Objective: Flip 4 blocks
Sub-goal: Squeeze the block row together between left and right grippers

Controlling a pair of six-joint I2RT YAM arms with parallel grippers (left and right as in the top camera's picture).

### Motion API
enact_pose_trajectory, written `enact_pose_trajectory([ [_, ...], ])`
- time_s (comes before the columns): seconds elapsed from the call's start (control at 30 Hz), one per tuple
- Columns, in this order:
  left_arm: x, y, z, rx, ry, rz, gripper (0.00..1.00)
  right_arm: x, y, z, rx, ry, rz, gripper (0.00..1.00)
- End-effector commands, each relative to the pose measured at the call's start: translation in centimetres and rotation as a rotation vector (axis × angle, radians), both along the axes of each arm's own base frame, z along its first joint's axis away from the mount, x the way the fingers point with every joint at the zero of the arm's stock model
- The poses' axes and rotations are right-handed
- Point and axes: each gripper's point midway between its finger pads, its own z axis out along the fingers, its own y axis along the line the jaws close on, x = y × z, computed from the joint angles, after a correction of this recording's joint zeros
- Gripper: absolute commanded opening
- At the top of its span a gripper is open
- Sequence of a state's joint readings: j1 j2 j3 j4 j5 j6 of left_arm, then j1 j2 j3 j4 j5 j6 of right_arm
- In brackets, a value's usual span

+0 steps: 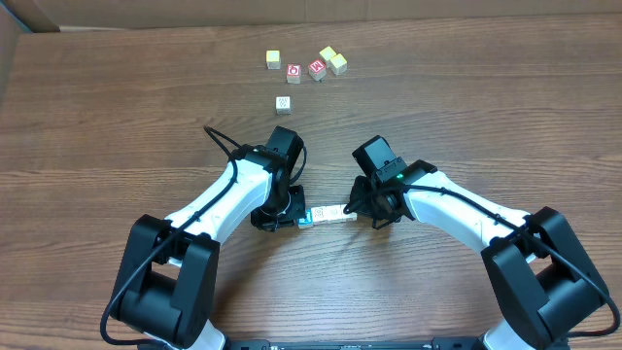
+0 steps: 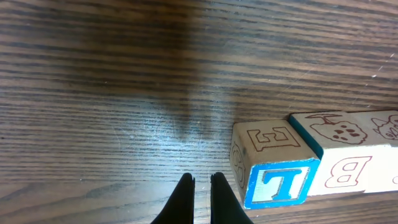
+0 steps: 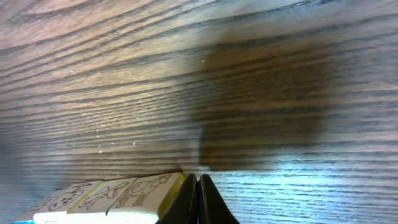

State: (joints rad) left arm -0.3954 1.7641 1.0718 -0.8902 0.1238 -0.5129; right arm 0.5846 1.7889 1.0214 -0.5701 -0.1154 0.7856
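Both grippers sit low over the near middle of the table (image 1: 97, 117), each arm reaching in from its own corner with the elbow bent outward, so the two wrists face each other across a short row of blocks (image 1: 328, 213). Seen from overhead, the left gripper (image 1: 295, 214) is at the row's left end and the right gripper (image 1: 356, 209) at its right end; the row lies left to right between them, but that view does not show whether either one touches it. The left wrist camera shows what the overhead cannot. Its dark fingers (image 2: 181, 202) are pinched almost together with nothing between them, hanging over bare wood just left of the blue-faced block (image 2: 277, 180). That block has a letter T on its near side and an E on top. The next block (image 2: 348, 155), with a B on its side and a drawing on top, is pressed against it, and the row runs out of frame to the right. In the right wrist view the fingers (image 3: 208, 202) are also closed and empty, their tips just beside the end block (image 3: 146, 190), which has a yellow side and a line drawing on top. Farther back, well apart from the row, lies a white dotted cube (image 1: 282, 103). Beyond it is a loose cluster of yellow and red cubes (image 1: 317, 69), seen only from overhead.
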Motion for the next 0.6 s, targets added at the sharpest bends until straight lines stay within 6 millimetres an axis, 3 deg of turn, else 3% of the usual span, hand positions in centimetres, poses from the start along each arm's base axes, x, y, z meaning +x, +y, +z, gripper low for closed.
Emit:
enact_pose_trajectory([
  [0.0, -0.4, 0.0, -0.5, 0.006, 0.015, -0.025, 0.04, -0.5, 0.4, -0.3, 0.013, 0.016, 0.006, 0.04],
  [0.23, -0.4, -0.1, -0.6, 0.005, 0.013, -0.028, 0.04, -0.8, 1.4, -0.1, 0.02, -0.001, 0.035, 0.04],
  [0.57, 0.3, 0.0, -0.7, 0.025, -0.021, -0.032, 0.04, -0.7, 1.2, -0.2, 0.007, -0.009, 0.032, 0.04],
])
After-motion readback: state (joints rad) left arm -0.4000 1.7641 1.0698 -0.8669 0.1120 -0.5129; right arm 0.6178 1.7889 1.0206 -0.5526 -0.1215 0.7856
